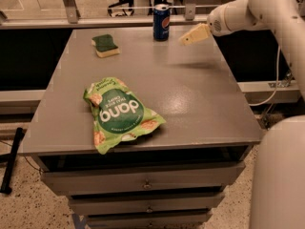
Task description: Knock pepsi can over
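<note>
Looking down at a grey table point(200, 104) with drawers point(143, 181) under its front edge.

Seeing the pepsi can point(161, 23) standing upright at the far edge of the table, a little right of the middle of that edge, with its base resting on the table top. Having its long axis vertical, with the silver top pointing straight up and the round logo facing toward the camera. Standing just in front of the rail point(95, 22) running behind the table.

Finding the gripper point(185, 40) to the right of the can, hovering above the table top near the far right corner. Reaching in from the right on a white arm point(257, 8), with the pale tip pointing left and slightly downward, toward the can. Not touching the can, and leaving a clear gap between the tip and the can's side. Not being able to tell whether the gripper is open or closed, or whether anything is in it.

Noticing a green sponge point(105, 46) with a yellow underside lying flat to the left of the can, apart from it, also in the far part of the table. Noticing a green chip bag point(119, 113) lying flat nearer the front edge, left of the middle, well apart from both the can and the gripper, with its printed side facing up.
</note>
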{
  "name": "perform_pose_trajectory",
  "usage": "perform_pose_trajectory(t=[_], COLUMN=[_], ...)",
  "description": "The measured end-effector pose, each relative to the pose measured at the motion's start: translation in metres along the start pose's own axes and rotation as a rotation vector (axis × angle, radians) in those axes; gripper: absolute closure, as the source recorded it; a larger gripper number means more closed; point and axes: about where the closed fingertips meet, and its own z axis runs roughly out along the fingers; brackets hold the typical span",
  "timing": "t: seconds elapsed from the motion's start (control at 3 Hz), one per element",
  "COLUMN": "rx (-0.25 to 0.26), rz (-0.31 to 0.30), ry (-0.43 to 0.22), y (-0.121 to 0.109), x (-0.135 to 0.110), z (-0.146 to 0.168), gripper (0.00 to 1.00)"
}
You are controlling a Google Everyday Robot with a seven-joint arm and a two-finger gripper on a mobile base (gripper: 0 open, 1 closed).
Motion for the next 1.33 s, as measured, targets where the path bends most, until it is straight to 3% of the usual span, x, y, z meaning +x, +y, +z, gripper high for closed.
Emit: perform_pose_trajectory(t=[0.33,0.67,1.33], rx=[0.024,0.023,-0.018], rz=[0.095,0.144,0.162], ry=[-0.107,-0.165,-0.166], y=[-0.027,-0.033,-0.008], x=[-0.015,-0.034,-0.057], z=[0.042,0.065,0.099], gripper=[0.00,0.00,0.00])
